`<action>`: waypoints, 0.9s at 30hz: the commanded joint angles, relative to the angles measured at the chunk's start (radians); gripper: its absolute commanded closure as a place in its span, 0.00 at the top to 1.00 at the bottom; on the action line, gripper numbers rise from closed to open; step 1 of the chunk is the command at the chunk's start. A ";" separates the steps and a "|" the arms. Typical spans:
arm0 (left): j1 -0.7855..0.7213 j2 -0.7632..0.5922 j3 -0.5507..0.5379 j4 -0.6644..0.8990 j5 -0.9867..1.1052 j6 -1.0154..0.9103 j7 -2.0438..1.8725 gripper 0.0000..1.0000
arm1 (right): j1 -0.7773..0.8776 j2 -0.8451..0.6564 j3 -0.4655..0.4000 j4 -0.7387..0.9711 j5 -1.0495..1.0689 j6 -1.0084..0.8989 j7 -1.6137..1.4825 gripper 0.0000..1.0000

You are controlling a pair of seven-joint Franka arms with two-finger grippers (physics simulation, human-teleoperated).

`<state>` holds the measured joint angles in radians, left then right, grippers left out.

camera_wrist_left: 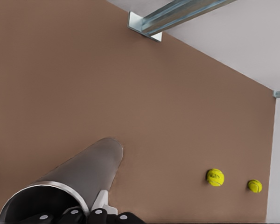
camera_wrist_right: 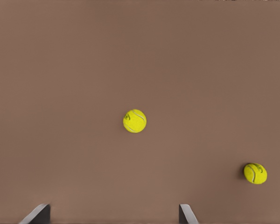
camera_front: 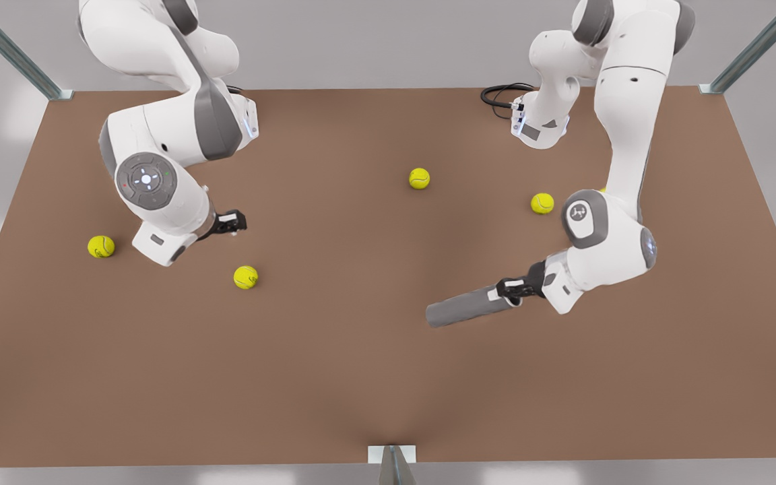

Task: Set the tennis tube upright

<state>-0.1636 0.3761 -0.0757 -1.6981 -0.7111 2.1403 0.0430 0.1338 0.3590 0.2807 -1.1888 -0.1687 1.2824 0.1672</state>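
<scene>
No words, brands or numbers can be read anywhere (not on any surface).

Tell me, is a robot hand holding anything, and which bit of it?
Yes. The left gripper holds the tennis tube by the rim of its open end. The right gripper waits over the table with its fingers open, holding nothing.

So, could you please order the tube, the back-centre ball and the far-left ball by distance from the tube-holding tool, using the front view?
1. tennis tube, gripped in the left tool, front view's right.
2. back-centre ball, mid-table.
3. far-left ball, beyond the waiting right tool.
</scene>
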 commanded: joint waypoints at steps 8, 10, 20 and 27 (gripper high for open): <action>0.041 -0.055 0.040 0.092 0.458 -0.204 -0.138 0.21 | 0.038 0.005 -0.001 -0.002 0.005 0.002 0.005 1.00; 0.041 -0.057 0.054 0.112 0.506 -0.249 -0.149 0.21 | 0.040 0.006 -0.001 -0.006 0.009 -0.002 0.003 1.00; 0.035 -0.019 0.067 0.110 0.696 -0.230 -0.278 0.21 | 0.040 0.008 -0.001 -0.009 0.005 -0.014 0.002 1.00; 0.036 0.023 0.067 0.110 0.703 -0.188 -0.301 0.21 | 0.095 0.009 -0.006 -0.014 0.002 -0.055 0.002 1.00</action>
<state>-0.1278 0.3989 -0.0092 -1.5885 -0.0110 1.9554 -0.2577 0.2282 0.3682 0.2725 -1.1975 -0.1733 1.2294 0.1742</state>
